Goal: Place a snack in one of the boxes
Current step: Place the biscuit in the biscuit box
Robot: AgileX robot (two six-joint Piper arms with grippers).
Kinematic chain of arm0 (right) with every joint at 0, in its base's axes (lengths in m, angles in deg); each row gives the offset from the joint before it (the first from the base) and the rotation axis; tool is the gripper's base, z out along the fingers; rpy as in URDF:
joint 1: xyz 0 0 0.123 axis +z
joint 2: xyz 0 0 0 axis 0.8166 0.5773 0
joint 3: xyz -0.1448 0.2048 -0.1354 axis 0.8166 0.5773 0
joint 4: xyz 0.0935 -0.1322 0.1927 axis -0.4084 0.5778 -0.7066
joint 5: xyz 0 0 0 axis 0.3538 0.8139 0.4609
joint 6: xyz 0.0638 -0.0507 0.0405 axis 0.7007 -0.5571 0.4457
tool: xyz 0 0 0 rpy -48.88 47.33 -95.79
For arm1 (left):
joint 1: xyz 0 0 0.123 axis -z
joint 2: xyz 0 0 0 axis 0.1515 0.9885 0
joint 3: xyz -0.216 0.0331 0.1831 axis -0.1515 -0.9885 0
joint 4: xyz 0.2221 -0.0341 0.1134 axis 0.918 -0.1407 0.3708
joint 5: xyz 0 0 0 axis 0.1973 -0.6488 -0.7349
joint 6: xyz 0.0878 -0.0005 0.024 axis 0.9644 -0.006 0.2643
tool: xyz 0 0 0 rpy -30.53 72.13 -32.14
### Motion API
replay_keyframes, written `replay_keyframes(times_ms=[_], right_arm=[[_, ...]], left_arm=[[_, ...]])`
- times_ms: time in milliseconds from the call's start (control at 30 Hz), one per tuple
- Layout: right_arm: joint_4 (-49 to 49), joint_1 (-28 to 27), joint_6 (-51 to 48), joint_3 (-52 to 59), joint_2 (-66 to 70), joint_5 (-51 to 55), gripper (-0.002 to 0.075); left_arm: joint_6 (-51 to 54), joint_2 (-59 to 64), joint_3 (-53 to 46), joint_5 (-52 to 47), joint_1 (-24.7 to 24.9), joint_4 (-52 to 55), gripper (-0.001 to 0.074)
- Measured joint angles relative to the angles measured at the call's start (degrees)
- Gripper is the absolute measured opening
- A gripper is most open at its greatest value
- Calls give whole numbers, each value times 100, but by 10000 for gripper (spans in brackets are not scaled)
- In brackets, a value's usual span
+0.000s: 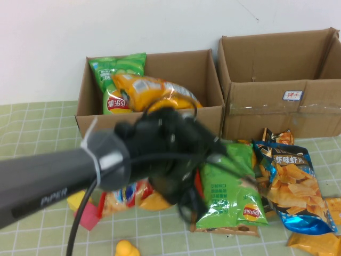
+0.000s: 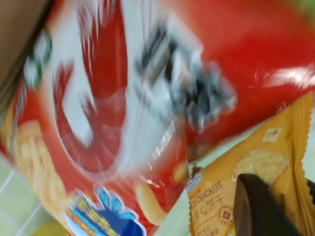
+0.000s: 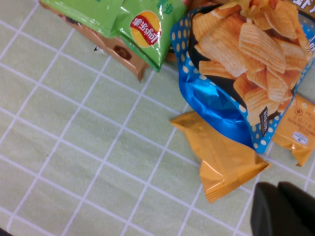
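Left gripper (image 1: 178, 176): hangs low over the loose pile in front of the left box (image 1: 205, 74). It is clenched.
Under it: a red bag (image 2: 123, 98) fills its wrist view, with a cracker packet (image 2: 246, 167) held between its fingers.
Snack (image 1: 154, 90): behind the left gripper, inside the left box, lying tilted against a green bag (image 1: 114, 69).
Right of it: a green bag on the table (image 1: 229, 186), then a blue chip bag (image 1: 290, 181), with the right box (image 1: 266, 114) behind, close together.
Right gripper (image 3: 283, 209): out of the high view, above the cloth near a small orange packet (image 3: 221, 162). It is shut.
Risk: the left arm and its cable sit close to the box front – a careless lift could nudge the box or drag a loose bag along.
Surface: green checked cloth (image 1: 32, 128), flat.
Room: plain white wall (image 1: 106, 26) behind the boxes.
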Motion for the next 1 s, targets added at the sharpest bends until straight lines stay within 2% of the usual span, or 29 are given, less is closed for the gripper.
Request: replay_keyframes(times_ms=[233, 367, 567, 667, 700, 733, 900, 1000], right_arm=[[0, 0, 0, 0, 0, -38, -1], [0, 0, 0, 0, 0, -77, -1], [0, 0, 0, 0, 0, -90, -1], [0, 0, 0, 0, 0, -90, -1], [0, 0, 0, 0, 0, -90, -1], [0, 0, 0, 0, 0, -90, -1], [0, 0, 0, 0, 0, -103, -1], [0, 0, 0, 35, 0, -129, -1]], left_arm=[[1183, 0, 1281, -162, 0, -1358, 86], [1719, 0, 1786, 547, 0, -1825, 86], [1851, 89, 1952, 3306, 0, -1869, 85], [1947, 379, 1964, 5128, 0, -1505, 85], [2039, 663, 1976, 6311, -23, -1293, 85], [2108, 815, 1988, 6848, -46, -1216, 85], [2402, 1510, 1988, 8624, -180, -1118, 85], [2501, 1861, 2016, 8905, -315, -1452, 85]])
